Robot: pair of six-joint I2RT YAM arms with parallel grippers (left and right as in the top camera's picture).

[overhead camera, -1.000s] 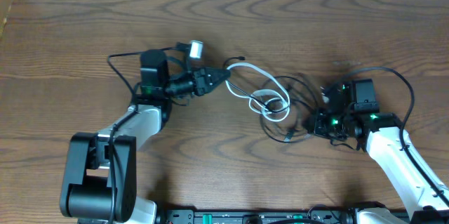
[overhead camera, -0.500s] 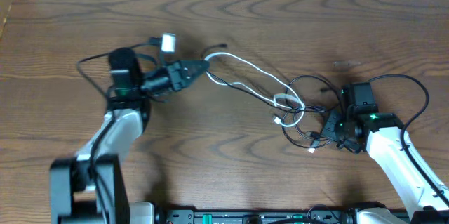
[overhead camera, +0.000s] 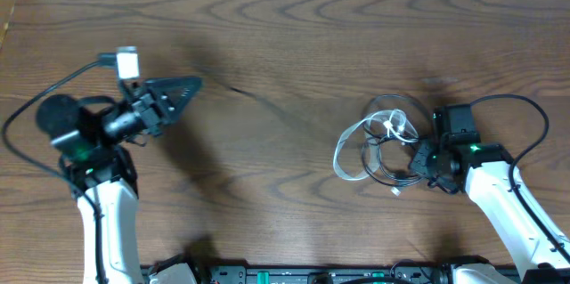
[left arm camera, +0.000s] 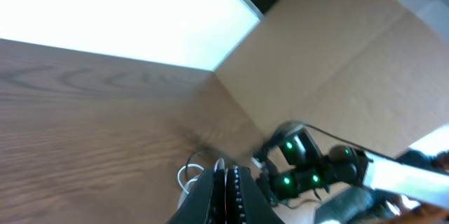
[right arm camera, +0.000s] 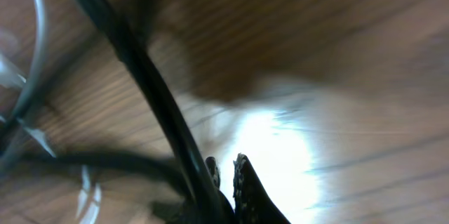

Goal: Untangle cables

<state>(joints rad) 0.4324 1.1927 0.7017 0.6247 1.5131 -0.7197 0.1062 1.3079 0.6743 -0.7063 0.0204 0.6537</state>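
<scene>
Cables: white cable [overhead camera: 349,142] and black cable [overhead camera: 392,97] lie in one loose pile on the right of the table [overhead camera: 285,35], their loops crossing each other, just beside the right gripper [overhead camera: 417,161].
Left gripper [overhead camera: 196,82]: lifted over the left of the table, well apart from the pile. Its fingers are pressed together, and its wrist view shows nothing between them.
Streak: a faint dark line runs across the wood between the left gripper and the pile. It is too blurred to say whether it is a stretch of black cable.
Right gripper: low at the pile's edge, fingers almost tip to tip. Its wrist view shows a black strand lying hard against them, but I cannot tell whether it is pinched or only alongside.
Step in hand: probably drawing one cable out of the pile while the other is held down. The two are not yet apart.
Doing it well: bring the left gripper to the white loop at the pile's left edge, where it stands clear of the black. Open the fingers fully, then take that one strand only.
Pull: slow and low, leftward, with the right gripper anchoring the black.
Risk: thin cord slips from closed fingers, so check the grip first.
</scene>
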